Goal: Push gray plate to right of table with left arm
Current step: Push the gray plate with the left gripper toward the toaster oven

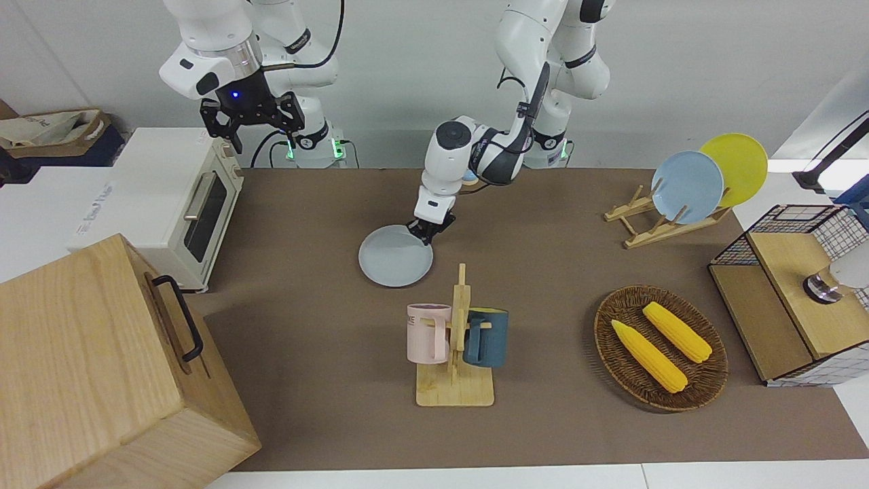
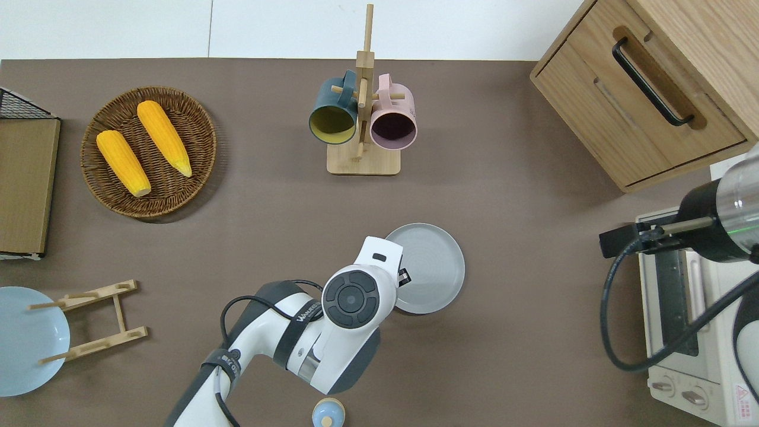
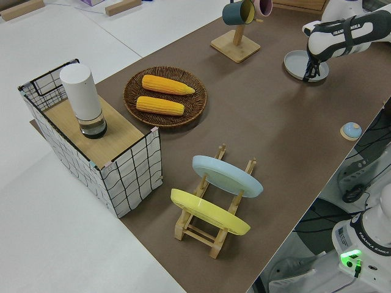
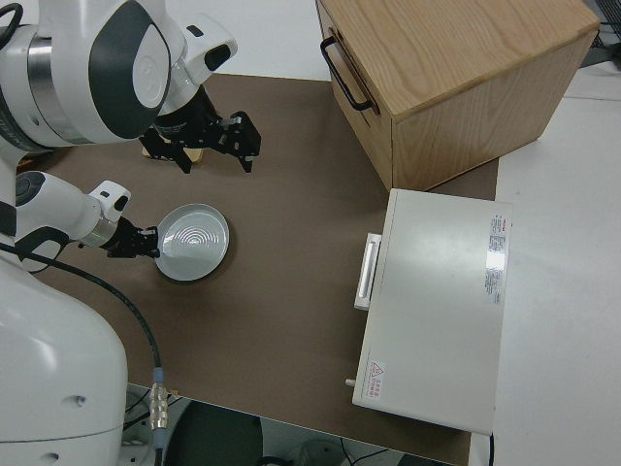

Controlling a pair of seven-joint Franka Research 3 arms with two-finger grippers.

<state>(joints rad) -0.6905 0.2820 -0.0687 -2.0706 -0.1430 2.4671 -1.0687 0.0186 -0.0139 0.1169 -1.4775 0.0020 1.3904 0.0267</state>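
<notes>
Pale blue-gray plate (image 1: 394, 257) — round, shallow, empty — left fingers (image 1: 426, 231) at its rim, seemingly closed; right arm parked

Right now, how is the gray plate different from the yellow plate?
The gray plate lies flat on the table; the yellow plate stands on edge in a wooden rack. The gray plate is pale blue-gray, the yellow plate bright yellow. The left gripper is at the gray plate's rim; nothing is at the yellow plate. Both are round and shallow.
</notes>
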